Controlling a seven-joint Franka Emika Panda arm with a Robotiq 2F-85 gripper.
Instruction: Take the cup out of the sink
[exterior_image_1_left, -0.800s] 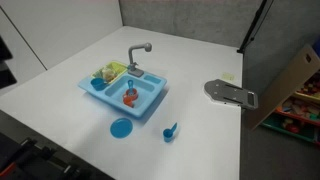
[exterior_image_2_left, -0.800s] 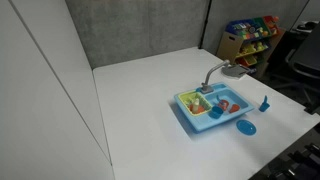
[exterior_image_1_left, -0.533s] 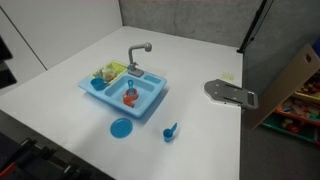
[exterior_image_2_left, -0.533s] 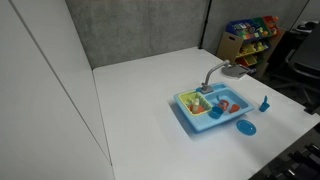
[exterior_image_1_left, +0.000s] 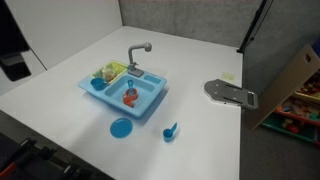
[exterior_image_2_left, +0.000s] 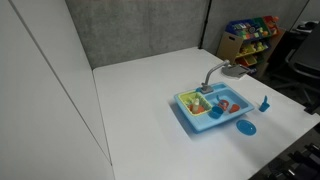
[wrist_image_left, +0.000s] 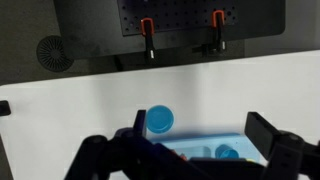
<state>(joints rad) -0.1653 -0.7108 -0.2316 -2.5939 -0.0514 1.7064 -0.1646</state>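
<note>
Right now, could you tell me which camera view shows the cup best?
In an exterior view the cup sits plain, orange-red, in the sink's larger compartment. In an exterior view it is only a red speck; the wrist view misses it.

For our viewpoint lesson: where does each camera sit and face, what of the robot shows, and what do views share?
An exterior view: raised, looking down at the sink holding the cup; a dark shape at the left edge may be the arm.
An exterior view: raised, farther back, facing the sink and a toy shelf; dark robot parts show at the bottom-right corner.
Wrist view: on the arm, looking down past the open gripper at the blue plate.
Shared: the blue plate appears in all three.
</note>
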